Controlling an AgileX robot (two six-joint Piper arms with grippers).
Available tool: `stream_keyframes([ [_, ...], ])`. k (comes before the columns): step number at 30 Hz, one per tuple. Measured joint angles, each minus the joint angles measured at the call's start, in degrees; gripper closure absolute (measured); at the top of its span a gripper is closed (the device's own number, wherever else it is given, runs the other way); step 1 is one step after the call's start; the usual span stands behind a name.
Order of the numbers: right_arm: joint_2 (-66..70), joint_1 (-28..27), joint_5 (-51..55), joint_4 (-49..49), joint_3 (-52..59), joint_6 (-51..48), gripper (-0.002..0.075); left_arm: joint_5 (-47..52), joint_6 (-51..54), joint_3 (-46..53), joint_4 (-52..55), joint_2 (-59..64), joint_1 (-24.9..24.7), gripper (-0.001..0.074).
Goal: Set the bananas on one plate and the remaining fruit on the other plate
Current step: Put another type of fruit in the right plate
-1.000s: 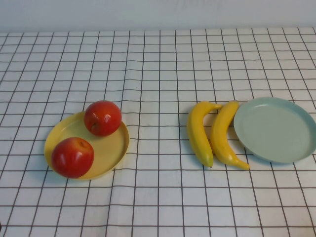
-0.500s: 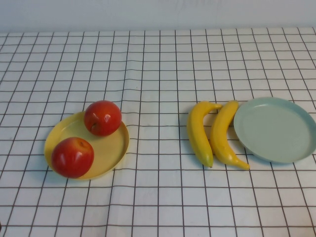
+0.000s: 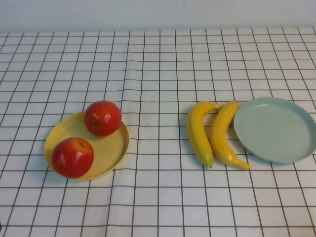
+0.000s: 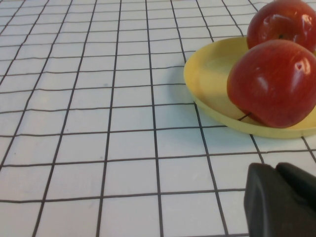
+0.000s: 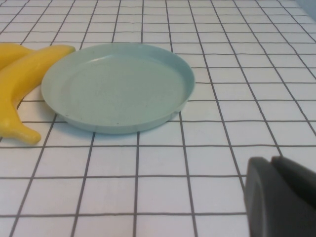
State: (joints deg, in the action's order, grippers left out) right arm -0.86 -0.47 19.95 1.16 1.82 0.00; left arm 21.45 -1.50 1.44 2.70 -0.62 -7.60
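Gridded cloth covers the surface (image 3: pixel 158 64). Two bananas (image 3: pixel 213 133) lie side by side just beside the empty blue-green plate (image 3: pixel 276 129), one touching its rim; both apples (image 3: pixel 86 138) already sit on the yellow plate (image 3: pixel 111 148). Each banana looks glossy, light and probably slippery, best gripped mid-length. The left hand (image 4: pixel 284 200) and right hand (image 5: pixel 281 195) are held shut, empty, near their plates.

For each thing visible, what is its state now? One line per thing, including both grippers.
Yellow plate: on the table, holds both apples.
Apples: resting on the yellow plate.
Blue-green plate: on the table, nothing on it.
Bananas: lying side by side on the cloth, beside the blue-green plate.
Left gripper: shut, holds nothing, near the yellow plate.
Right gripper: shut, holds nothing, near the blue-green plate.
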Motion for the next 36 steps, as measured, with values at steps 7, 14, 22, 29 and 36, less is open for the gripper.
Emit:
stream_keyframes([
  [7, 0.0, 0.0, 0.0, 0.0, 0.0, 0.0, 0.0741, 0.0, 0.0, 0.0, 0.0, 0.0, 0.0, 0.0738],
  [14, 0.0, 0.0, 0.0, -3.4, 0.0, 0.0, 0.0741, 0.0, 0.0, 0.0, 0.0, 0.0, 0.0, 0.0738],
  [22, 0.0, 0.0, 0.0, -4.5, 0.0, 0.0, 0.0741, 0.0, 0.0, 0.0, 0.0, 0.0, 0.0, 0.0738],
  [29, 0.0, 0.0, -0.5, -3.1, 0.0, 0.0, 0.0741, 0.0, 0.0, 0.0, 0.0, 0.0, 0.0, 0.0738],
  [36, 0.0, 0.0, -11.7, 37.3, 0.0, 0.0, 0.0741, 0.0, 0.0, 0.0, 0.0, 0.0, 0.0, 0.0738],
])
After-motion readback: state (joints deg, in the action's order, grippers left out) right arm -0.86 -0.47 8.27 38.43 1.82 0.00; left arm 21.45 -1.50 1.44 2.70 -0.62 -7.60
